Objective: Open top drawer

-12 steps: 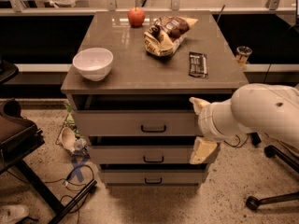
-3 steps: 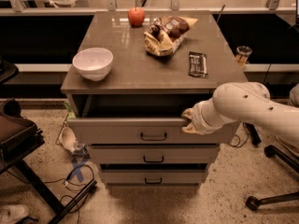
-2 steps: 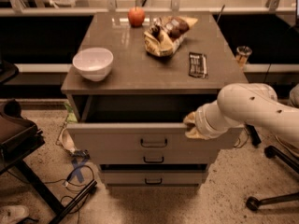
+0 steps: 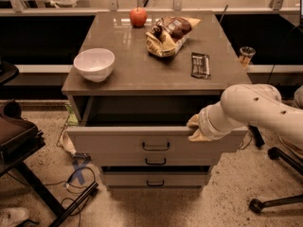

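The top drawer (image 4: 113, 143) is pulled well out of the grey-beige cabinet, and its wide flat front carries a small dark bar handle (image 4: 155, 147) at the centre. The dark open box shows behind the front panel. My gripper (image 4: 195, 129) sits at the drawer front's upper edge, right of the handle, at the end of the white arm (image 4: 251, 110) reaching in from the right. Two shorter drawer fronts (image 4: 154, 178) below stay shut.
On the cabinet top (image 4: 142, 74) stand a white bowl (image 4: 94, 64), a red apple (image 4: 138, 16), a snack bag (image 4: 168, 34) and a dark bar wrapper (image 4: 200, 65). A chair (image 4: 19, 141) stands at left, a wheeled base (image 4: 274, 202) at right, cables (image 4: 75, 183) on the floor.
The top drawer has slid further out toward the camera, its front now covering the top of the middle drawer. My gripper moved with it, down and forward.
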